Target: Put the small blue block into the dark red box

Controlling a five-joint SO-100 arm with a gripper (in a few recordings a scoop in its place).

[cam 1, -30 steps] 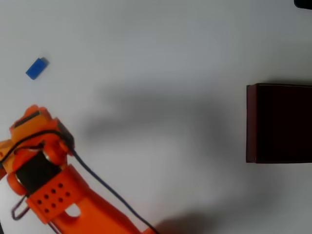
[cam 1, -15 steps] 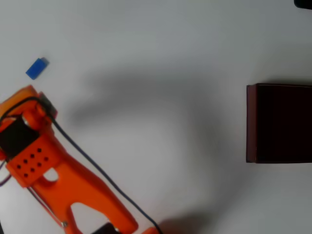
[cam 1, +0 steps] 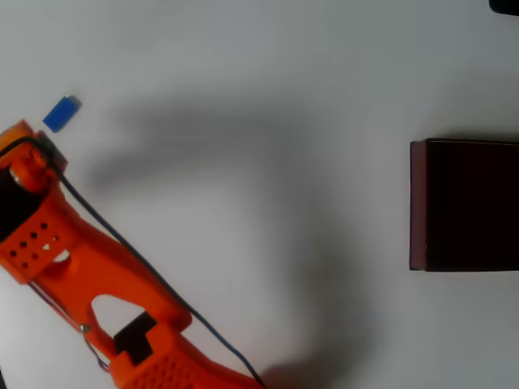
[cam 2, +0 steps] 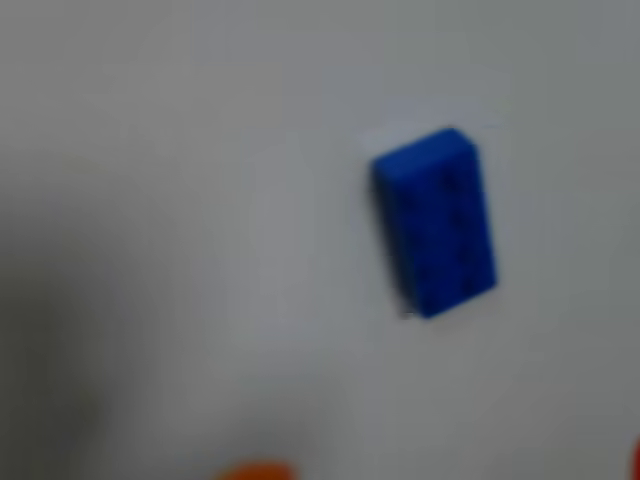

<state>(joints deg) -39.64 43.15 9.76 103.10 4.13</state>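
Observation:
The small blue block (cam 1: 62,113) lies flat on the white table at the far left in the overhead view. It is blurred in the wrist view, where the block (cam 2: 436,222) sits right of centre. The orange arm reaches up from the bottom left. Its gripper (cam 1: 18,139) hangs just below and left of the block, not touching it. Two orange tips at the wrist view's bottom edge and bottom right corner stand wide apart, so the gripper (cam 2: 445,468) is open and holds nothing. The dark red box (cam 1: 417,203) stands at the right edge, its dark inside cut off by the frame.
A black cable (cam 1: 130,251) runs along the arm. The arm's shadow falls across the middle of the white table (cam 1: 268,81). A dark object (cam 1: 504,5) pokes in at the top right corner.
The arm has swung up and to the left, bringing the gripper from well below the block to just beside it. The block and the box have not moved.

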